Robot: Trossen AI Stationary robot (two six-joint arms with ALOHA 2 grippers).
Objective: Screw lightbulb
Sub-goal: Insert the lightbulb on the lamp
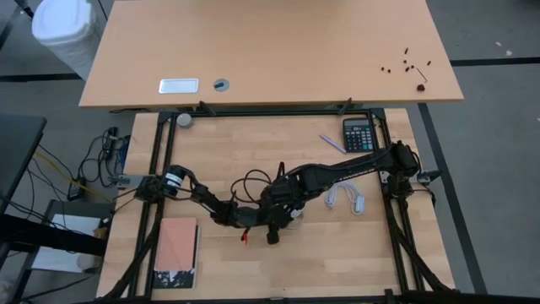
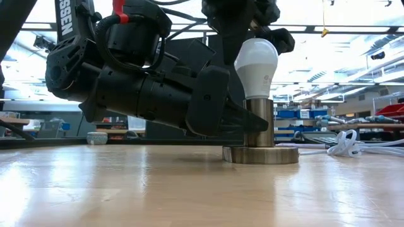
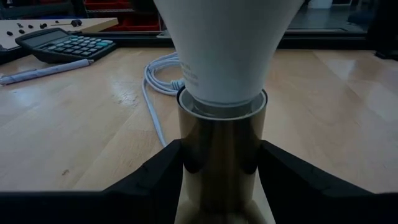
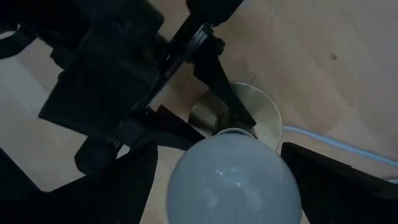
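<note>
The white lightbulb stands upright with its base in the brass socket tube, which rises from a round metal disc on the wooden table. My left gripper lies level just above the table and is shut on the socket tube. My right gripper comes from above, open, with its fingers on either side of the bulb's globe. A narrow gap shows beside one finger. In the high view both grippers meet near the table's middle. My left gripper pinches the brass socket tube between its two fingers, one on each side of the tube. The fingers come level from the table's left side and lie across the upright tube. The socket's disc stays flat on the table.
The socket's white cord lies coiled to the right of the socket. A calculator and a pen lie at the far right. A pink notebook lies at the near left. A second table stands beyond.
</note>
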